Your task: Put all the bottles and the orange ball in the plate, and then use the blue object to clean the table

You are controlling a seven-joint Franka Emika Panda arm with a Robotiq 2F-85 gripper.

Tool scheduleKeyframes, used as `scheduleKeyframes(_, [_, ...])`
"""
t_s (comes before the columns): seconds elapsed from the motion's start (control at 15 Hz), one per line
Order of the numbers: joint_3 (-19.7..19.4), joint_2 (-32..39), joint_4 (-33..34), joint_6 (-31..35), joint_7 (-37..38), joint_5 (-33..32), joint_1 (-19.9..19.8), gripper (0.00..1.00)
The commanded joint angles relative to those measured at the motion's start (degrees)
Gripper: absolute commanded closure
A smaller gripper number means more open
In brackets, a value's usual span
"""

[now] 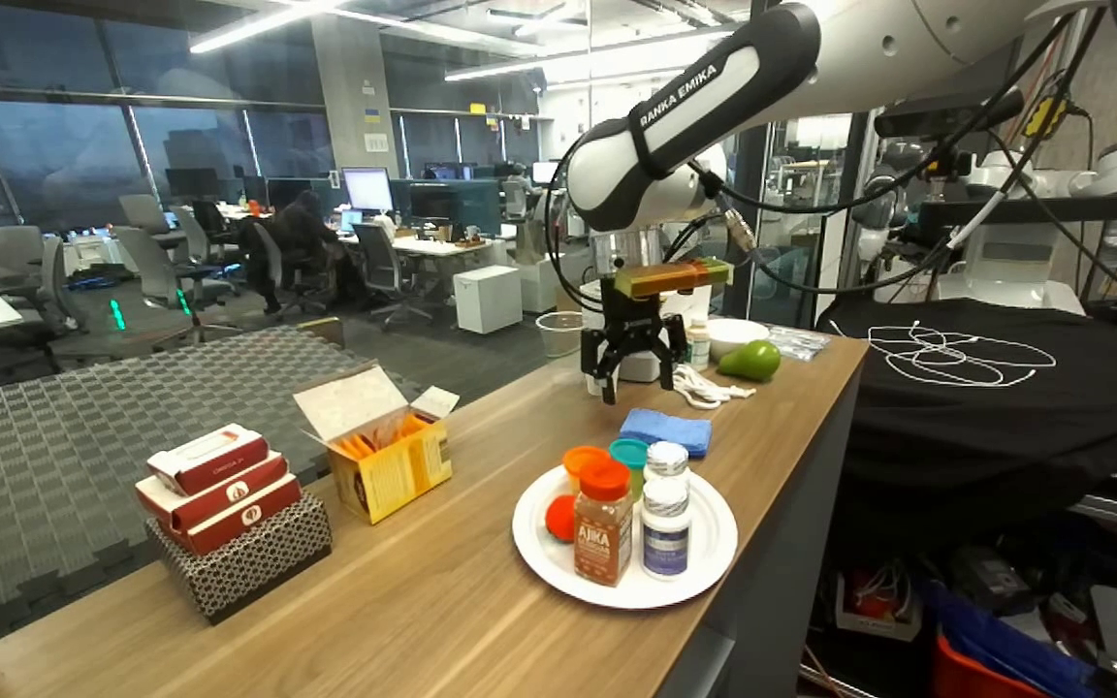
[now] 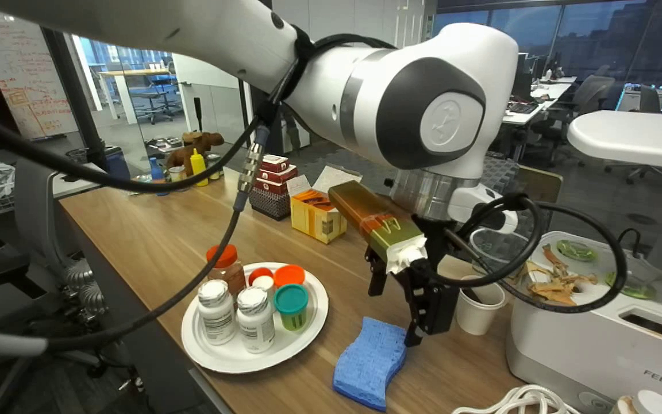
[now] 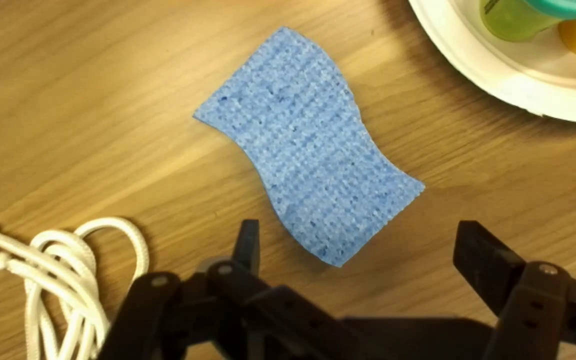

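Observation:
On the white plate [image 1: 531, 557] stand a brown bottle [image 1: 603, 533] with a red cap, a white bottle with a dark-blue label [image 1: 665, 543] and another white bottle [image 2: 256, 322]. The orange ball [image 1: 559, 520] rests on the plate beside the brown bottle, partly hidden in both exterior views. The blue object [image 2: 368, 365], a wavy sponge, lies flat on the table next to the plate. My gripper [image 1: 638, 390] hangs above the table near the sponge, its fingers wide apart with nothing held. In the wrist view, the sponge's near end [image 3: 335, 235] appears between the fingertips, lower down on the table.
Orange-lidded [image 2: 289, 276] and teal-lidded [image 2: 291, 300] cups share the plate. White cord [image 3: 68, 280], a green pear-shaped item [image 1: 750, 360], a paper cup [image 2: 480, 307] and a white appliance [image 2: 595, 345] stand around the sponge. A yellow box [image 1: 394, 475] and stacked red boxes [image 1: 219, 494] are farther along.

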Motion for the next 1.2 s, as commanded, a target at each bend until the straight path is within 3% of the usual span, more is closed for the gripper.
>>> scheduleKeyframes(0.0, [-0.3,-3.5,-7.0,4.5,0.1,-0.8,0.8,0.00])
scheduleKeyframes(0.47, [-2.7,-14.2,-23.8,14.1,5.6,0.6,0.5,0.00])
scheduleKeyframes(0.87, [-2.2,-17.4,-29.0,14.9,4.9,2.1,-0.2,0.00])
scheduleKeyframes(1.0, [-1.7,-17.7,-28.9,14.4,4.6,2.9,-0.3,0.27])
scheduleKeyframes(1.13, [-1.8,-17.8,-28.6,14.1,5.2,3.0,0.0,0.41])
